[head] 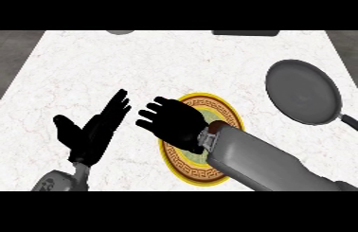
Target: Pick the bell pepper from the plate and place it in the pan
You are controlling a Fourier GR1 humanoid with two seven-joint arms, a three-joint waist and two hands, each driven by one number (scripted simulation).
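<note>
A: Head view. The right hand [171, 122] is hovering over the left part of the gold-rimmed plate [227, 113], fingers curling downward and pointing to the left. The forearm is covering most of the plate's middle.

B: Bell pepper?

A: Not showing. Hand and forearm are hiding the spot where it would be lying, so I cannot tell whether it is sitting on the plate under the palm or already inside the curl. Fingers are bending as if closing, but nothing is visible between them.

B: Left side?

A: The left hand [94, 129] is resting open at the lower left, fingers straight and pointing up the desk [140, 56], just beside the right hand and clear of the plate.

B: The pan?

A: The grey frying pan [303, 91] is lying at the right, well apart from the plate, handle trailing toward the right edge. Nothing is sitting in it.

B: Progress?

A: Judging early: the grasp is happening or about to happen. Lifting, carrying across to the right and setting down in the pan are all left.
</note>
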